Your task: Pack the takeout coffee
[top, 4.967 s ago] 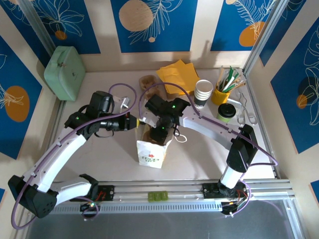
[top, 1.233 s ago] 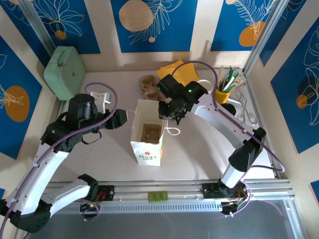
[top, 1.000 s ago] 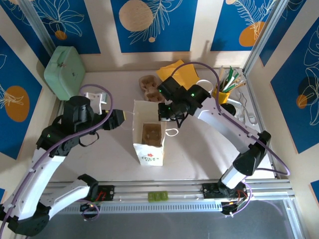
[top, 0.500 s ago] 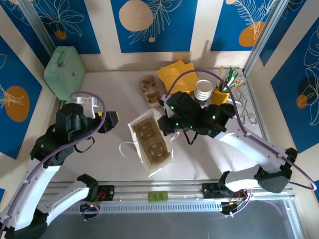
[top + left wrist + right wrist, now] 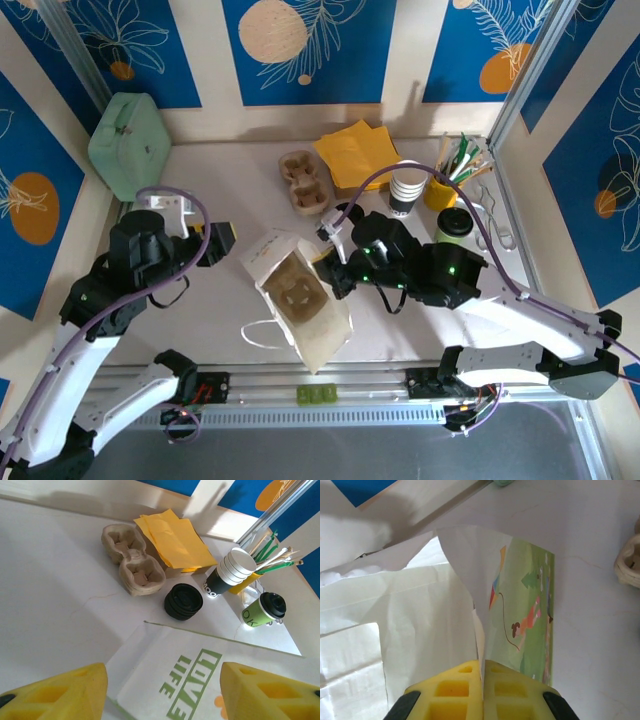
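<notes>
At far right of the table [image 5: 230, 175], takeout coffee [image 5: 455, 226] [image 5: 264, 609] stands upright, unheld: small paper cup, light-green side, round black plastic lid. Just beside it are a yellow straw cup [image 5: 445, 188] and a stack of dark white-rimmed cups [image 5: 407, 190]. Ribbed black lids [image 5: 183, 601] sit stacked nearby. Flat yellow napkins [image 5: 355, 152] and a moulded two-well pulp carrier [image 5: 303, 182] are at the back. White paper bag [image 5: 300, 305] is tipped at centre front, a brown pulp insert [image 5: 298, 290] visible in its mouth, its open rim near the front rail. Right claw [image 5: 482, 662] is pinched together on the thin bag rim. Left claw [image 5: 165, 685] is apart, empty, just left of the bag. Right arm is over the table between bag and coffee.
</notes>
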Motion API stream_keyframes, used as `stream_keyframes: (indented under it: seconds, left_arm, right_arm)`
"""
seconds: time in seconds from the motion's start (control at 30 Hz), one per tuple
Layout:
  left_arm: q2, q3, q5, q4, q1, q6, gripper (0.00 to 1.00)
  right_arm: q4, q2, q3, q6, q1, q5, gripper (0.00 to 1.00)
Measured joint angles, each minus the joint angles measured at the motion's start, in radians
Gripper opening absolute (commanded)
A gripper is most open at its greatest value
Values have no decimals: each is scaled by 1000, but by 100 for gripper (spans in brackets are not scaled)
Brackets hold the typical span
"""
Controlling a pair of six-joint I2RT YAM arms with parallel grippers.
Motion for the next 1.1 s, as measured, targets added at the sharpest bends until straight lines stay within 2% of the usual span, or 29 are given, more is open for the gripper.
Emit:
stream_keyframes:
  seconds: [0.3,0.47,0.7,1.1]
  left_arm:
    - [1,-4,0,7,0,-5,61]
    - [1,-6,0,7,0,-8,61]
    - [1,-26,1,21,0,-27,61]
    - [-1,-52,0,22,0,-58,61]
  right_arm:
    - [1,14,4,12,12,28,0]
    - [-68,59,79,82,-13,21,0]
    - [-172,143,229,230,-88,-37,0]
    - [-217,199,237,403,-327,-270,0]
